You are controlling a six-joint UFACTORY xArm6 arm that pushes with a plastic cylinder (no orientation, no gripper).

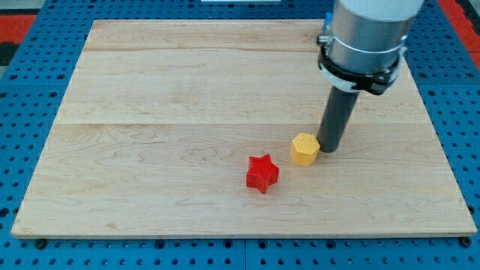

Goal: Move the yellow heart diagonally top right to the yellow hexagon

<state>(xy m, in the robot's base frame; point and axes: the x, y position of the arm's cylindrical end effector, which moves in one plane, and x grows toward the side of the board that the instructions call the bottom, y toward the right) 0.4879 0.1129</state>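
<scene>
A yellow hexagon block (304, 148) lies on the wooden board (187, 90), right of the middle. My tip (328, 149) rests on the board just to the right of the hexagon, touching or nearly touching its right side. A red star block (262, 173) lies to the lower left of the hexagon, a short gap apart. No yellow heart shows anywhere in the view; the arm's body (365, 37) covers part of the board's top right.
The board sits on a blue pegboard surface (30, 90) that surrounds it on all sides. The board's right edge is about 150 pixels right of my tip.
</scene>
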